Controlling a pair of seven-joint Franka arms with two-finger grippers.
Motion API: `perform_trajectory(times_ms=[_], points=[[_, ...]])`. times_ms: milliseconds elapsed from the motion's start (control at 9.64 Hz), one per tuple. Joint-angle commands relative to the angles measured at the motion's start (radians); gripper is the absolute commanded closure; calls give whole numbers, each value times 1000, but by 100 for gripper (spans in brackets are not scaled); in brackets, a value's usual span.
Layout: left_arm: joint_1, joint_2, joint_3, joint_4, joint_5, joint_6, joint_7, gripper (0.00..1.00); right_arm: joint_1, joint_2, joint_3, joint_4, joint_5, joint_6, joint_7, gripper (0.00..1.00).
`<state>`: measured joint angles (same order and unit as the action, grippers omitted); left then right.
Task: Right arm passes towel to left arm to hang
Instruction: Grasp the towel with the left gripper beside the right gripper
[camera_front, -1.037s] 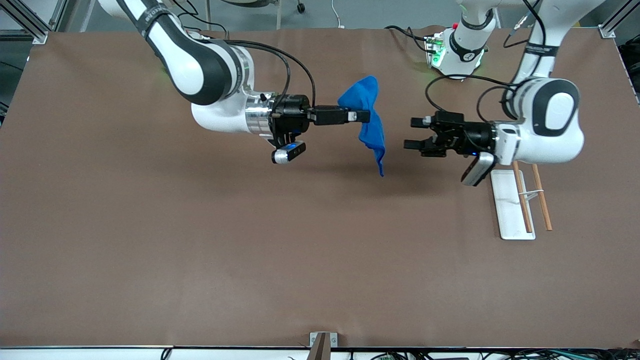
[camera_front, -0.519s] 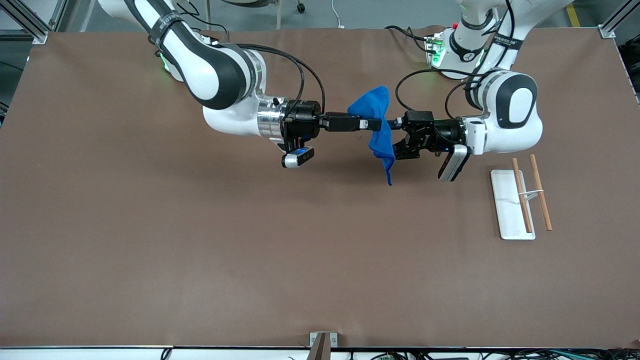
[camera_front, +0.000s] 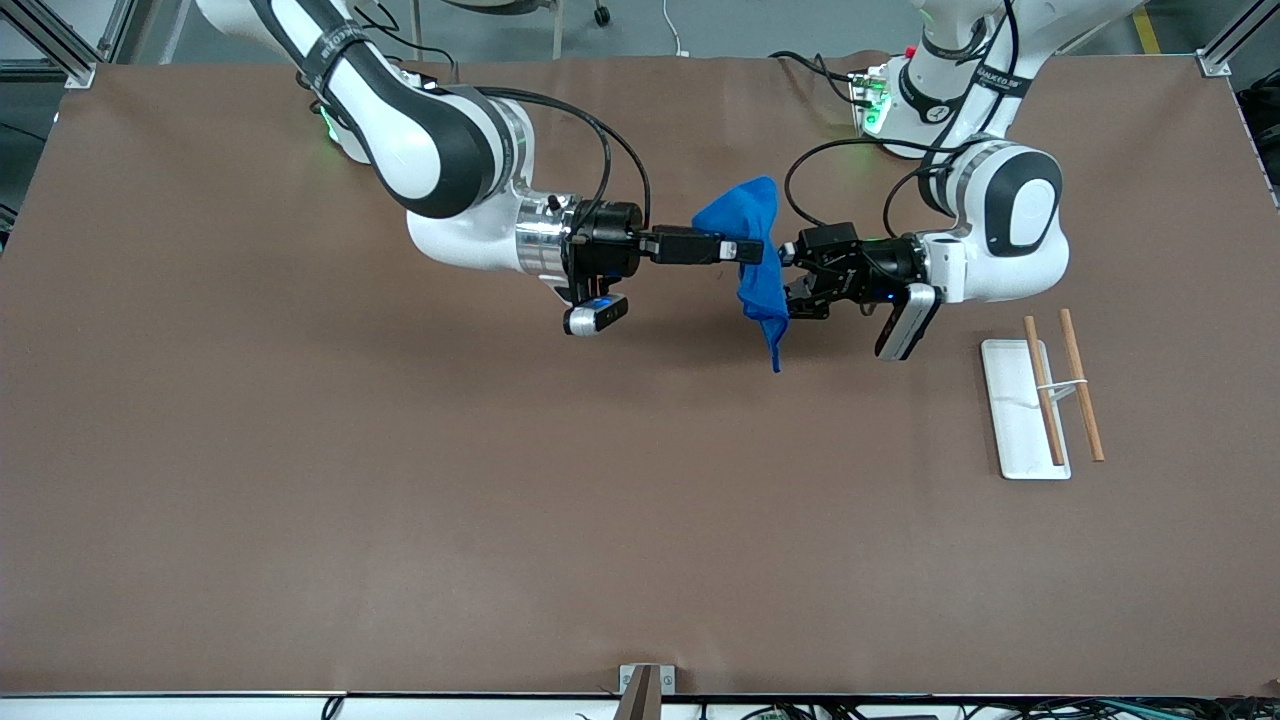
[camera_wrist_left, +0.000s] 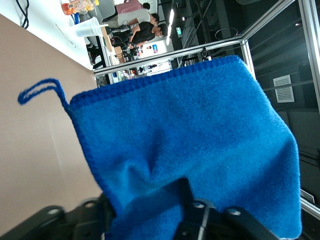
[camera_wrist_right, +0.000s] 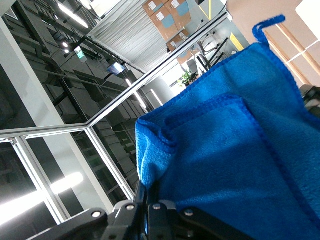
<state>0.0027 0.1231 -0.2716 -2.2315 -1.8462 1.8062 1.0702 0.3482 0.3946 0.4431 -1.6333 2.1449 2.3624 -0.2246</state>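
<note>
The blue towel hangs in the air over the middle of the table, bunched above and trailing to a point below. My right gripper, on the arm with the silver wrist ring, is shut on the towel's upper part. My left gripper is level with the towel, its jaws open with the cloth between them. In the left wrist view the towel fills the space between my left gripper's fingers, and its corner loop sticks out. In the right wrist view the towel rises from my right gripper's closed fingertips.
A white rack base with two wooden rods lies on the brown table toward the left arm's end, nearer the front camera than the left gripper. The left arm's base stands at the table's back edge.
My left arm has swung in from the rack's end of the table until its open jaws straddle the towel. My right gripper has carried the towel slightly toward it.
</note>
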Motion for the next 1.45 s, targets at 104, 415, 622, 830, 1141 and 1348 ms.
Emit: perform_trajectory(times_ms=[104, 415, 622, 830, 1141, 1348], points=[[16, -13, -9, -42, -12, 22, 33, 100, -8, 3, 34, 9, 27, 14, -30, 100], [16, -25, 0, -42, -7, 22, 20, 100, -8, 3, 34, 10, 27, 14, -30, 100], [16, -28, 6, -39, 4, 25, 2, 100, -9, 3, 34, 9, 27, 14, -30, 100], [19, -31, 24, -28, 67, 25, -33, 100, -11, 3, 34, -5, 23, 30, -38, 63], [19, -31, 44, -24, 94, 27, -36, 100, -12, -45, 63, -38, 15, 231, -36, 0], [19, -39, 107, -5, 259, 27, -74, 100, -49, -129, 63, -162, -66, 248, -36, 0]])
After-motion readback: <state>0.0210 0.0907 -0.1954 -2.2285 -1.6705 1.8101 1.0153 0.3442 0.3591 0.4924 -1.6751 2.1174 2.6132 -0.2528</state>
